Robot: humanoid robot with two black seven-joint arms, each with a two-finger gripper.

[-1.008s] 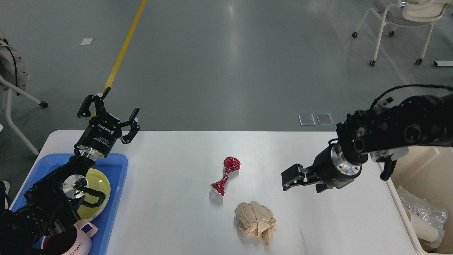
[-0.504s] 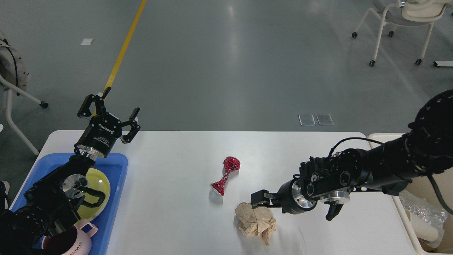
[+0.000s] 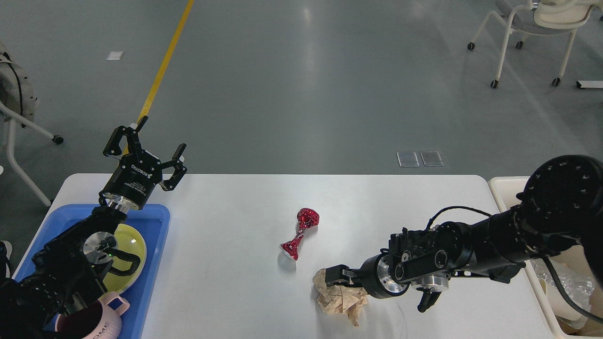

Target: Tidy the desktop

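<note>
The white desktop (image 3: 221,287) holds a crumpled brown paper ball (image 3: 343,300) at front centre and a twisted red foil wrapper (image 3: 301,232) just behind it. My right gripper (image 3: 337,278) reaches in from the right and sits low on the upper left of the paper ball, touching it. Its fingers are dark and overlap, so I cannot tell their spread. My left gripper (image 3: 145,149) is open and empty, raised above the table's back left corner, past the blue tray (image 3: 153,263).
The blue tray holds a yellow-green plate (image 3: 128,258) and a pink mug (image 3: 96,321), partly hidden by my left arm. A cream bin (image 3: 503,189) with clear plastic waste stands off the table's right edge. Wheeled chairs stand on the floor behind.
My right arm has swung down and left from above the table's right side to the paper ball, now touching it. The left arm, wrapper and paper have not moved.
</note>
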